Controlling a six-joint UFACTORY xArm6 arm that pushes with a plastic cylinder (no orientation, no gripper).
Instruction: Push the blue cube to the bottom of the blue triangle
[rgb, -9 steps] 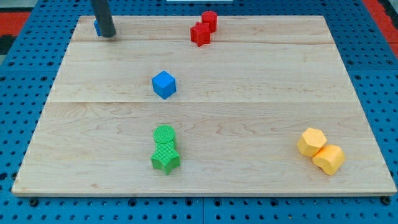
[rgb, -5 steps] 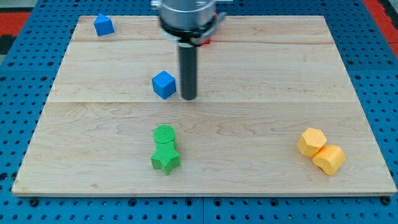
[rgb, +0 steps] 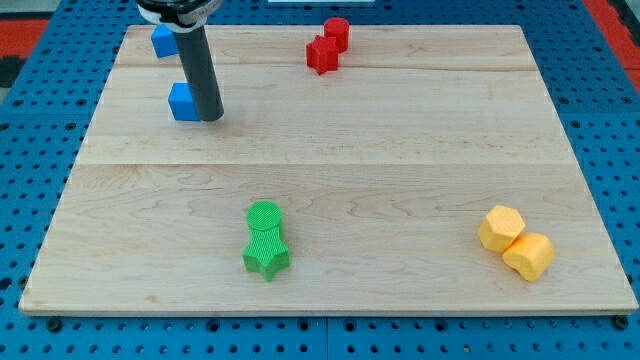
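Blue cube (rgb: 182, 102), touching my tip's (rgb: 211, 118) left

The scene is covered by one camera view only, so no part of it is shared between two views. The wooden board (rgb: 400, 150) is looked down on at a slant from beyond its bottom edge, the far edge appearing narrower than the near one. The whole board is framed, with a strip of blue pegboard (rgb: 600, 120) seen around it, so the camera is set fairly far back. My tip (rgb: 210, 118) is seen in the view's upper left, with the rod rising out of the top of the frame; most of the board lies to the right of it and below it.
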